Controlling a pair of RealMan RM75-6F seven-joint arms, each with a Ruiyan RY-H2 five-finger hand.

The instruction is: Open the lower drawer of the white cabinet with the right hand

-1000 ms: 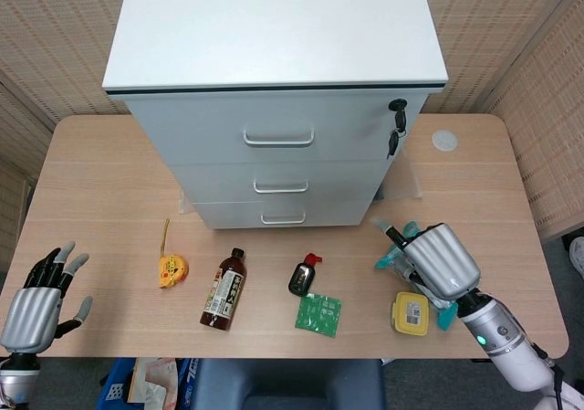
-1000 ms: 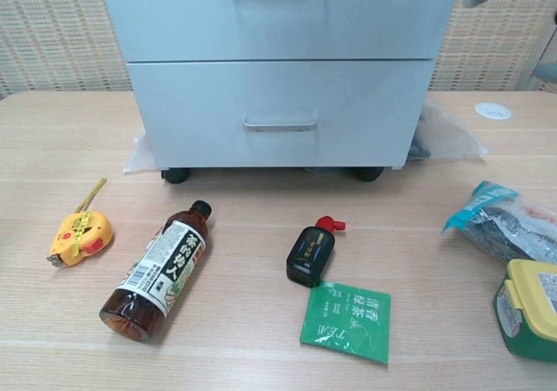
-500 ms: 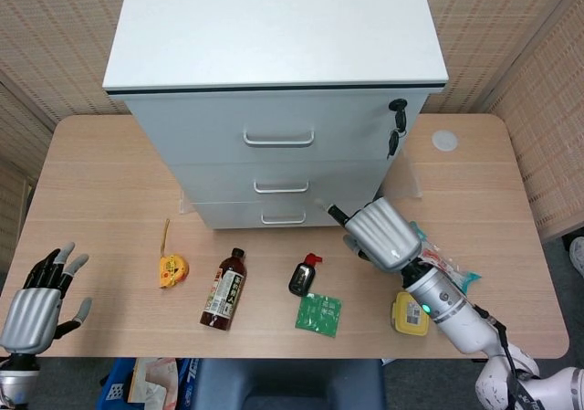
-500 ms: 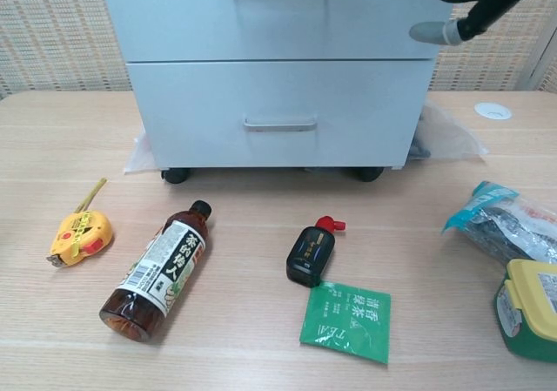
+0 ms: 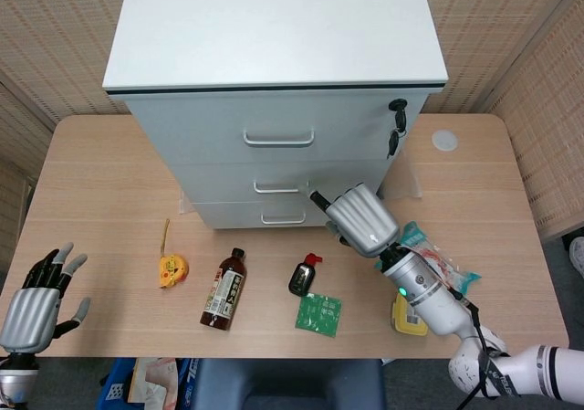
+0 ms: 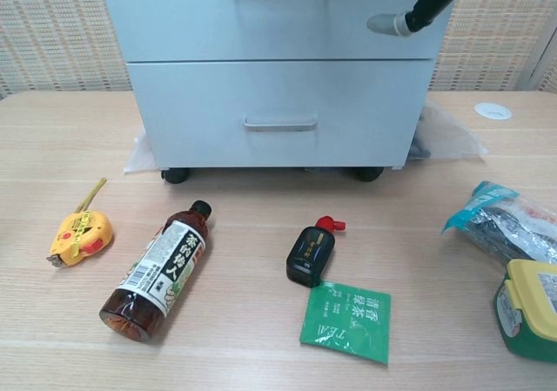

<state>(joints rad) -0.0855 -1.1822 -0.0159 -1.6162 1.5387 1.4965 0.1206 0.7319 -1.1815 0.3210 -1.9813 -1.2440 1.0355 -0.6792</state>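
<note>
I've brought my right hand (image 5: 360, 218) up and leftward off the right side of the bench (image 5: 109, 200), away from the blue-edged packet (image 5: 429, 255) and the yellow-lidded tub (image 5: 409, 314) it was near a second ago. It has now reached the front of the white cabinet (image 5: 274, 109), its pale grey fingertips (image 5: 318, 196) just right of the middle drawer's handle (image 5: 279, 187). In the chest view it has slid leftward across the top edge.
</note>
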